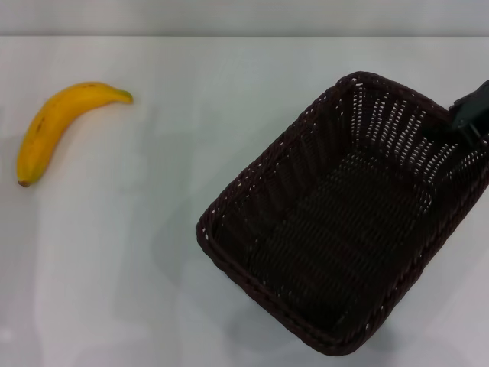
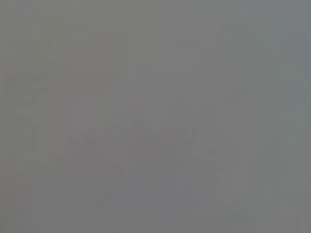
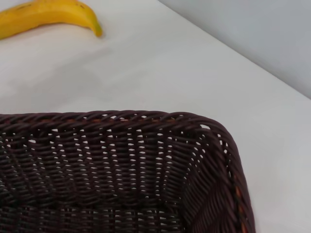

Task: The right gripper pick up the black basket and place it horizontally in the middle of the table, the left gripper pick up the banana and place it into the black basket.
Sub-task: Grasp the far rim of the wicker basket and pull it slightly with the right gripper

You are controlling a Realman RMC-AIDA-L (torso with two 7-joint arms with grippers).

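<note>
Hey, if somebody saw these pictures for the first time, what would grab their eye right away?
First the big black basket, empty and sitting askew on the right side of the white table. Next the banana, lying alone far off on the table's left. The right gripper is at the basket's far right rim; the left gripper is not in view.

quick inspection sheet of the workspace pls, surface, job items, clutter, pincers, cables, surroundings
surface: white table, bare between the items
black basket: on the table's right side, lying diagonally, nothing inside
banana: lies on the table at far left, well apart from the basket
clutter: nothing seen
right pincer: at the basket's far right rim; nearly closed
left pincer: not in view; the left wrist view shows only grey
cables: nothing seen
surroundings: plain grey wall behind the table
</note>
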